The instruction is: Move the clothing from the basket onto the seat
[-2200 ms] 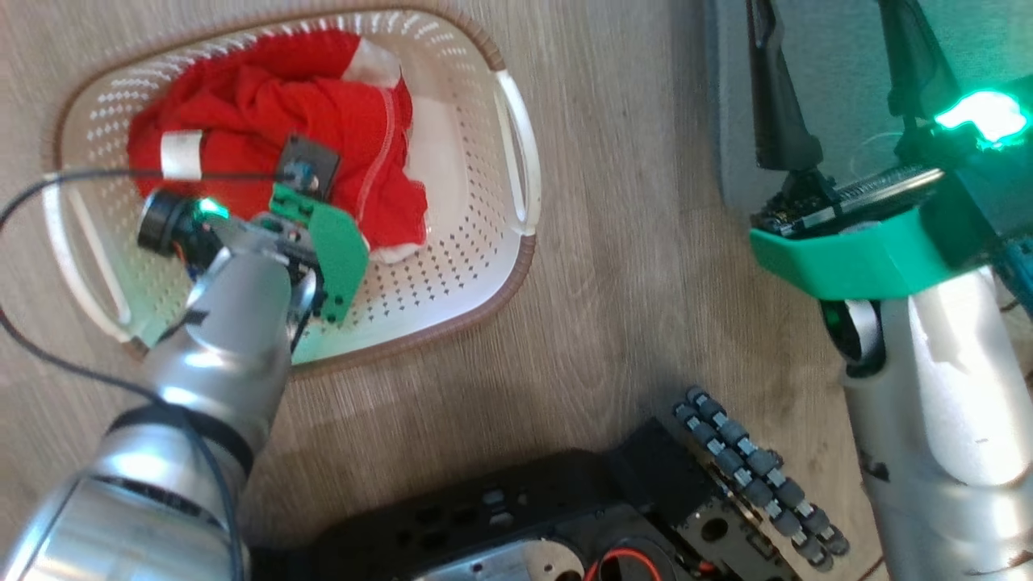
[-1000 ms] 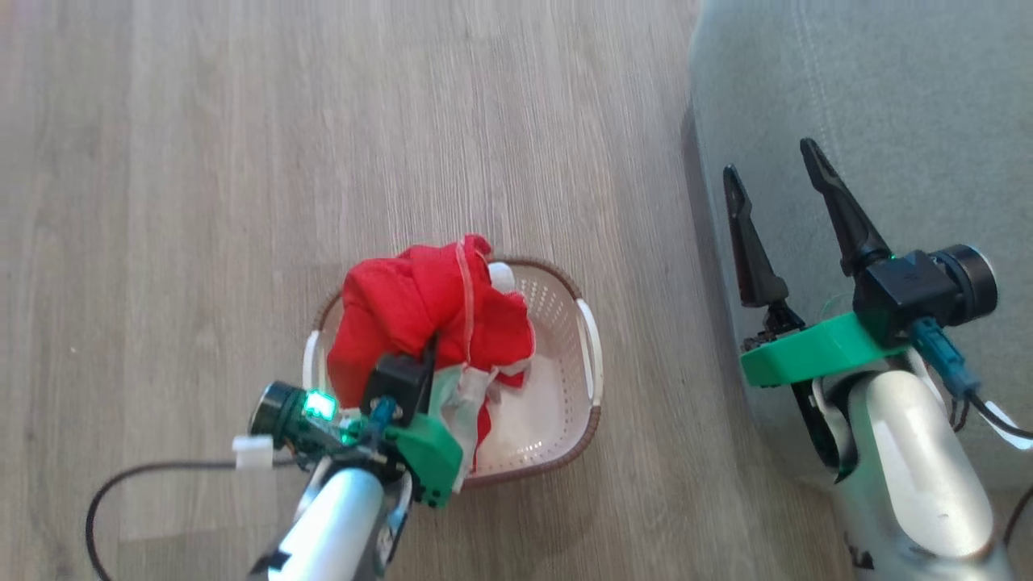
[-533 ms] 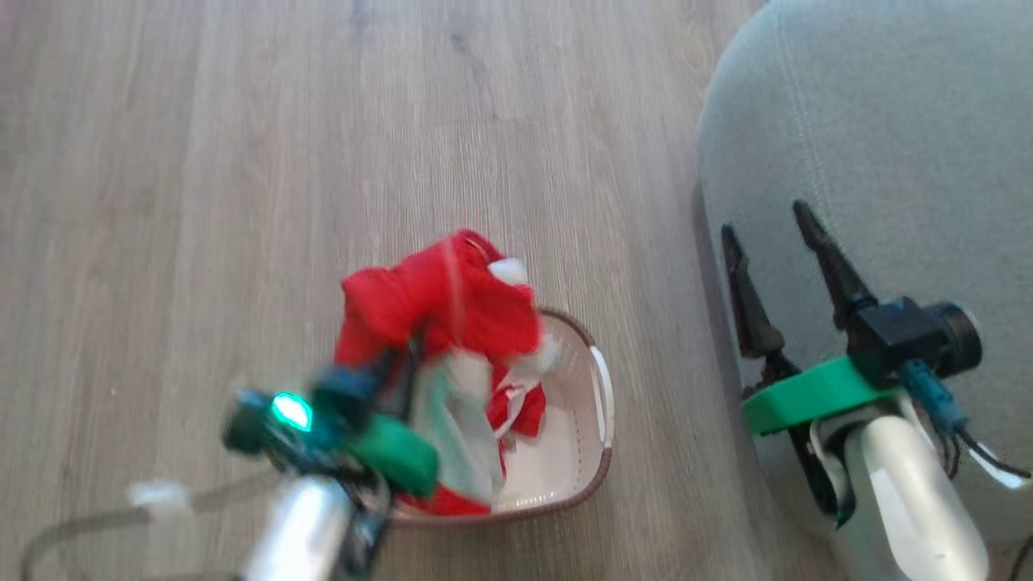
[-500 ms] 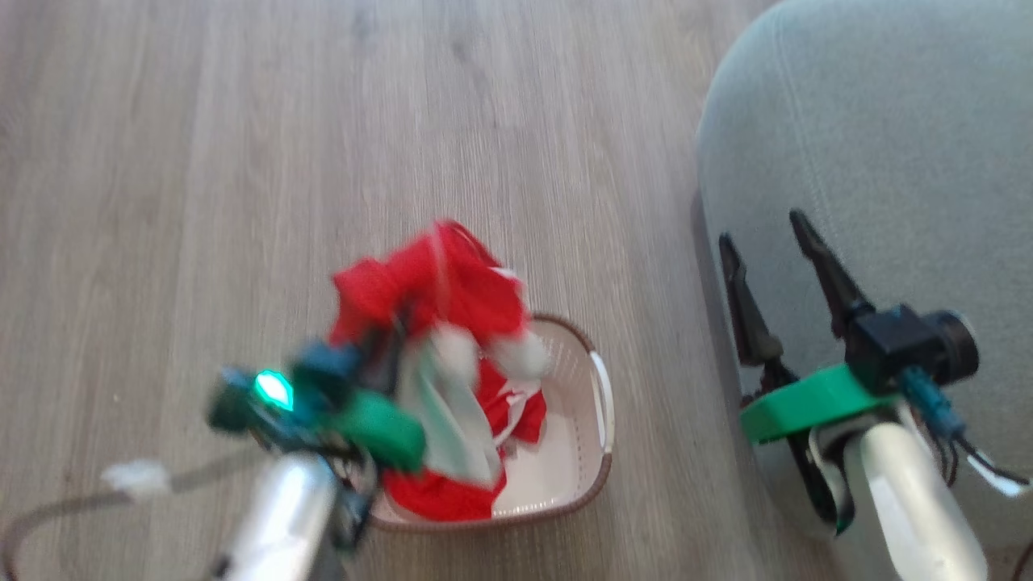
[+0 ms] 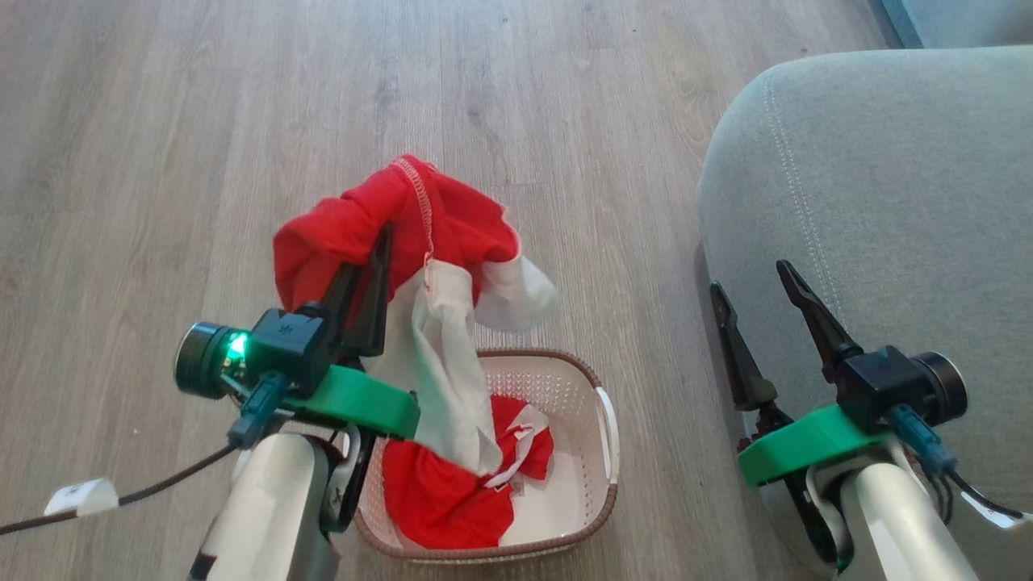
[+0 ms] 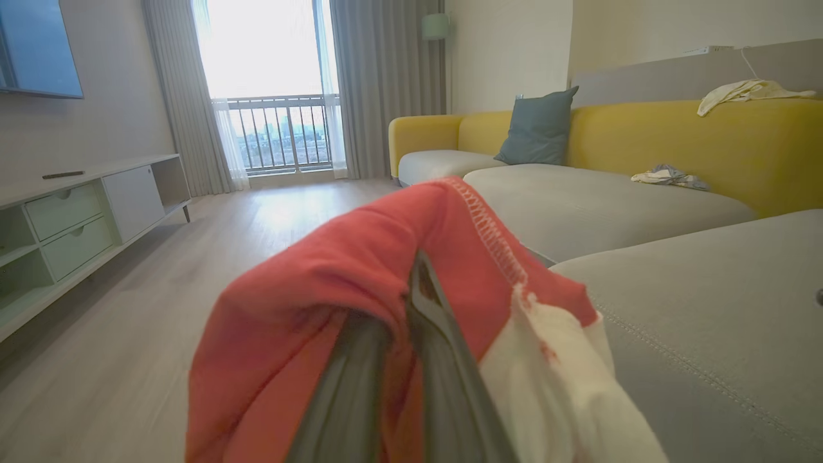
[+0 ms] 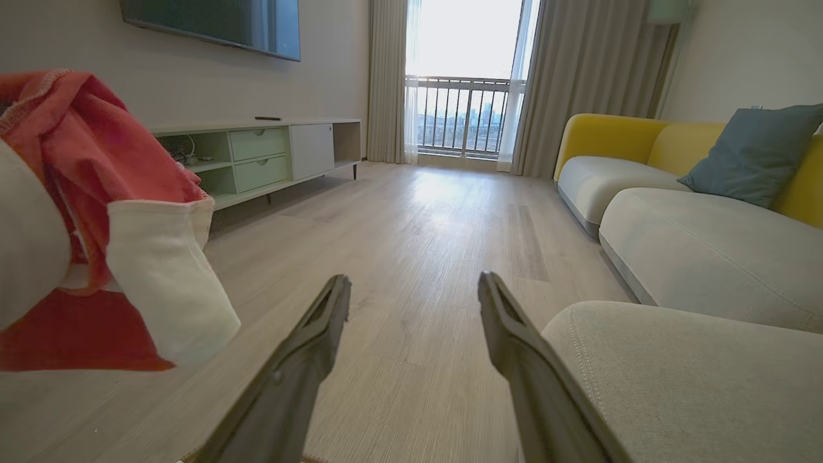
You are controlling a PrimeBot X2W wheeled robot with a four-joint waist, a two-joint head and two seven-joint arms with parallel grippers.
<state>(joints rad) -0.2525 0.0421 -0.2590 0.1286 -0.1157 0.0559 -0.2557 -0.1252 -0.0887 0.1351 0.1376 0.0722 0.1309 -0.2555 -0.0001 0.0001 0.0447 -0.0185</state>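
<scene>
Left jaws are clamped on a red garment (image 5: pixel 339 234), basket (image 5: pixel 565 365) down below them. Right jaws apart, seat (image 5: pixel 888 202) just beside them.

I can't see the tips of the left gripper (image 5: pixel 373 257): the lifted garment (image 5: pixel 460 222) wraps over them, and in the left wrist view that cloth and the finger bases are blurred up close. The garment's hanging white panel covers part of the second garment (image 5: pixel 440 496) and the far left of the basket (image 5: pixel 557 363), whose left side sits behind my left forearm (image 5: pixel 266 516). The seat (image 5: pixel 888 202) runs off the right edge. In the right wrist view the lifted garment is cut by the left edge.
</scene>
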